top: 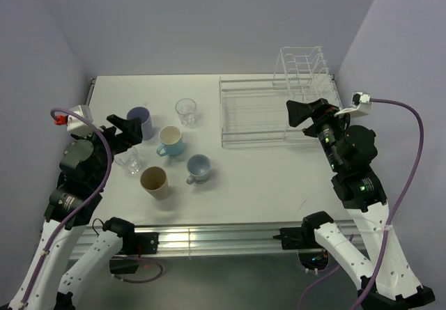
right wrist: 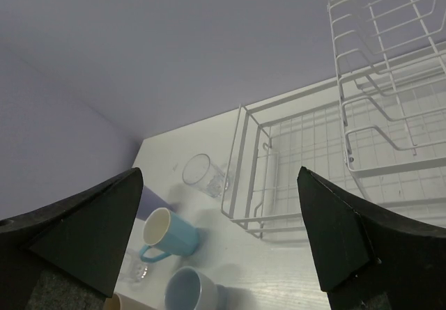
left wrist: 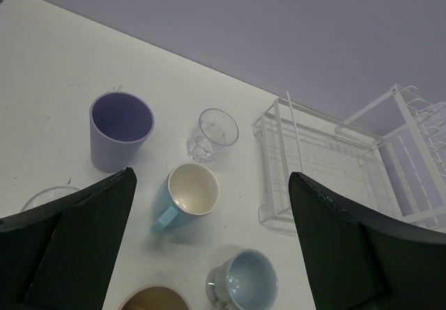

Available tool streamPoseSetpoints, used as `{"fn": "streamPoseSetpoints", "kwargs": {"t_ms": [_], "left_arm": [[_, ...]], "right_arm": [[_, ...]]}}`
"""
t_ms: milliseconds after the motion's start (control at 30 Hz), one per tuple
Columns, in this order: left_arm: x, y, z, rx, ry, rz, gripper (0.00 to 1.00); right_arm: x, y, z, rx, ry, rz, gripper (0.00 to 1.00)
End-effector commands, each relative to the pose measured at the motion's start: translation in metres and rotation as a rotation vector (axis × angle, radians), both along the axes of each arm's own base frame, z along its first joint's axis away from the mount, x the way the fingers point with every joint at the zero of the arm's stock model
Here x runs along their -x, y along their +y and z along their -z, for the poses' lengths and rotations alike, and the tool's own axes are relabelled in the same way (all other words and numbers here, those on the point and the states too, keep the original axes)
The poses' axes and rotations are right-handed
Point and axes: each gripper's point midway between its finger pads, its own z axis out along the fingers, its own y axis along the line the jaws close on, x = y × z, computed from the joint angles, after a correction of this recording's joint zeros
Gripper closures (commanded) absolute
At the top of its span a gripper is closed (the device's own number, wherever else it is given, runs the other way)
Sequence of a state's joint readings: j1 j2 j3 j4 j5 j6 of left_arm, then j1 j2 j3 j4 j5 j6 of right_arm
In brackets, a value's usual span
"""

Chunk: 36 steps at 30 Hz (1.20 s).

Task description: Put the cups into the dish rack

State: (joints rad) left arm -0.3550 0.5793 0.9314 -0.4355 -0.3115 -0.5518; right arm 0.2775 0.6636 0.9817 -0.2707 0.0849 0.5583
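Observation:
Six cups stand on the left half of the white table: a lavender tumbler (top: 141, 122), a clear glass (top: 185, 111), a light blue mug with a cream inside (top: 170, 141), a paler blue mug (top: 198, 167), a tan cup (top: 154, 182) and a second clear glass (top: 130, 161). The white wire dish rack (top: 275, 104) sits at the back right and holds no cups. My left gripper (top: 127, 129) is open and empty, above the table just left of the cups. My right gripper (top: 301, 111) is open and empty, above the rack's near right part.
Lavender walls close in the table at the back and both sides. The rack's taller divider section (top: 303, 65) stands at its far right end. Bare table (top: 279, 177) lies in front of the rack.

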Motion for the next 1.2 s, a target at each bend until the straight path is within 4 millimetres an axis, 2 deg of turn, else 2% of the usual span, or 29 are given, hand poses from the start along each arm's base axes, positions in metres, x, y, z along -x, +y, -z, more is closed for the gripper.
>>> {"fn": "streamPoseSetpoints", "kwargs": {"t_ms": [0,433,667,733,800,900,1167], "left_arm": [[0.003,0.000,-0.006,-0.019,-0.027,0.015,0.01],[-0.003,-0.004,0.002,-0.041,0.005,0.030,0.01],[-0.009,-0.009,0.011,-0.053,0.048,0.045,0.04],[-0.014,-0.014,0.019,-0.064,0.084,0.057,0.05],[-0.020,-0.024,0.033,-0.082,0.148,0.093,0.09],[-0.025,-0.036,0.041,-0.100,0.212,0.133,0.14],[-0.022,-0.063,0.072,-0.104,0.360,0.218,0.34]], "right_arm": [[0.002,-0.002,-0.013,0.003,-0.039,0.003,0.00],[0.004,-0.004,-0.005,0.019,-0.015,0.012,0.00],[0.004,-0.004,0.002,0.028,0.017,0.012,0.00],[0.004,-0.004,0.004,0.027,0.022,0.012,0.00],[0.003,-0.002,0.004,0.025,0.025,0.001,0.00],[0.004,-0.002,0.004,0.026,0.031,-0.001,0.00],[0.002,0.003,0.012,0.007,0.031,-0.024,0.00]]}}
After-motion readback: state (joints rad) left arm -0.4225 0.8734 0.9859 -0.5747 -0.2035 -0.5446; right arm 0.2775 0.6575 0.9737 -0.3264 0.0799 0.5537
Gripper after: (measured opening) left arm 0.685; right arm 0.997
